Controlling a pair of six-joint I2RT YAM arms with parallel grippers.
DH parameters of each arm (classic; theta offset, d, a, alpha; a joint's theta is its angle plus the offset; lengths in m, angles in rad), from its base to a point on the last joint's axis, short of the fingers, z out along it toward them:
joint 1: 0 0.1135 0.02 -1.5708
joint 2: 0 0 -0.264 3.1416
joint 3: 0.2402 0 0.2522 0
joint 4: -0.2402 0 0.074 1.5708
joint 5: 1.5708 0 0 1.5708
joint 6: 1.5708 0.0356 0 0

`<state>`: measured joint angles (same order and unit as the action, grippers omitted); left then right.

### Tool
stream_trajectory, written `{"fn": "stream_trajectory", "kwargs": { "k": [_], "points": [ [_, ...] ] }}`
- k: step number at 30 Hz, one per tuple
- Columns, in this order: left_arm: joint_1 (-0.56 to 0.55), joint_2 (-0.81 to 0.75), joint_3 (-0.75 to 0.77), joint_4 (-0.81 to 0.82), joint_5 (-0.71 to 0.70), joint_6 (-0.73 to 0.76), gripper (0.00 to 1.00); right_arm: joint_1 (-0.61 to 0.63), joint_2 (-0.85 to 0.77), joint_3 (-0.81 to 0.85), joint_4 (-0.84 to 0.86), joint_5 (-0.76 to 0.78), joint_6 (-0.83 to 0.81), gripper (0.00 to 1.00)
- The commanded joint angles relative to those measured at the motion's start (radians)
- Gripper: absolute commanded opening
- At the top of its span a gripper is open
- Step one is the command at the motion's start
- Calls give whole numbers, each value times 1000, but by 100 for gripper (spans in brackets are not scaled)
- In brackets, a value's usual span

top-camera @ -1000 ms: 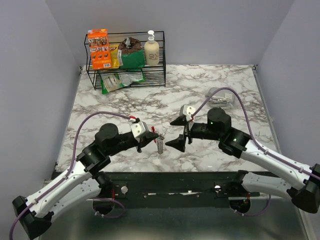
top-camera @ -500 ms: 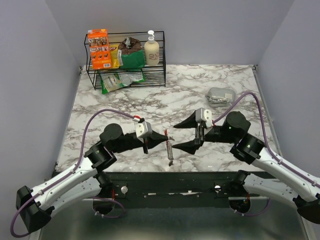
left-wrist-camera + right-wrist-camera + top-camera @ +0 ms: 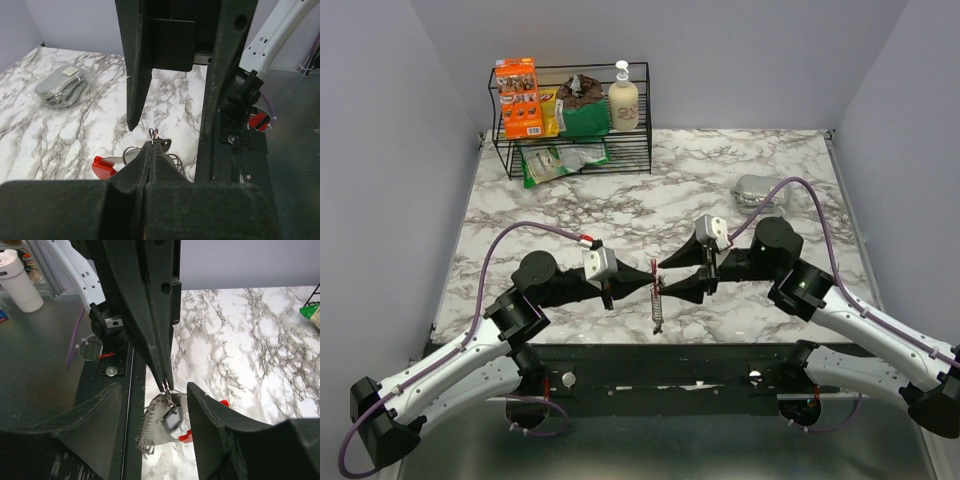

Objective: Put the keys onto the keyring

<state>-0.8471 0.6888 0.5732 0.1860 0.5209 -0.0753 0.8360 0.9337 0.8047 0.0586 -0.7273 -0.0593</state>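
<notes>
Since the earlier frame, the right gripper [image 3: 662,279] has closed in leftward and narrowed its gap. The left gripper [image 3: 646,280] and its load sit almost where they were.

**Left gripper.** Its fingers are pressed together tip to tip, pinching the small dark wire loop [image 3: 154,133]. Thin wire against smooth black finger faces gives little contact area, so this hold is probably prone to slipping under side load.

**Keyring** [image 3: 658,308]. It hangs below the left fingertips, over the near edge of the marble table [image 3: 570,220], and appears clear of the surface.
- Shape: a loose bundle, with separate glossy red pieces and a gray coiled wire.
- Handling: it looks light. Hanging from a single loop, it will likely swing and twist at a touch.
- Where to hold: the red pieces should take a steadying pinch best. The coiled wire offers poor seating.
- Key: in the right wrist view a tiny dark piece [image 3: 171,421] lies by the gray coil. It is blurred and may be a key, but this cannot be confirmed.

**Right gripper.** Its fingers are spread, one on either side of the hanging keyring, and no contact is visible.

**Pouch.** A soft gray pouch [image 3: 760,190] lies well apart, toward the far right of the table.
</notes>
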Motion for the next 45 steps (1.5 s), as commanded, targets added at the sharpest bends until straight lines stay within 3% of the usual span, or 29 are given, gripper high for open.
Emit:
{"fn": "stream_trajectory", "kwargs": {
  "k": [1, 9, 20, 26, 31, 40, 41, 44, 45],
  "points": [
    [-9, -18, -10, 55, 33, -4, 0, -12, 7, 11, 37, -11, 10, 59],
    [-10, -21, -7, 56, 41, 0, 0, -35, 10, 2, 40, -43, 13, 44],
    [-10, -20, 2, 59, 47, -6, 0, -51, 50, 5, 43, -126, 18, 39],
    [-10, -23, 1, 69, 50, -11, 0, -54, 56, 2, 43, -138, 15, 23],
    [-12, -23, 2, 81, 56, -18, 0, -58, 53, 2, 46, -156, 12, 1],
    [-12, 15, 59, -38, 33, 17, 0, -71, 59, 40, 17, -156, 0, 0],
    [-12, 21, 79, -58, 30, 23, 2, -72, 69, 47, -8, -152, -5, 1],
    [-12, 47, 122, -152, 22, 61, 21, -72, 88, 71, -55, -130, -34, 0],
    [-12, 63, 134, -178, 22, 98, 32, -74, 96, 73, -55, -126, -40, 0]
  ]
}}
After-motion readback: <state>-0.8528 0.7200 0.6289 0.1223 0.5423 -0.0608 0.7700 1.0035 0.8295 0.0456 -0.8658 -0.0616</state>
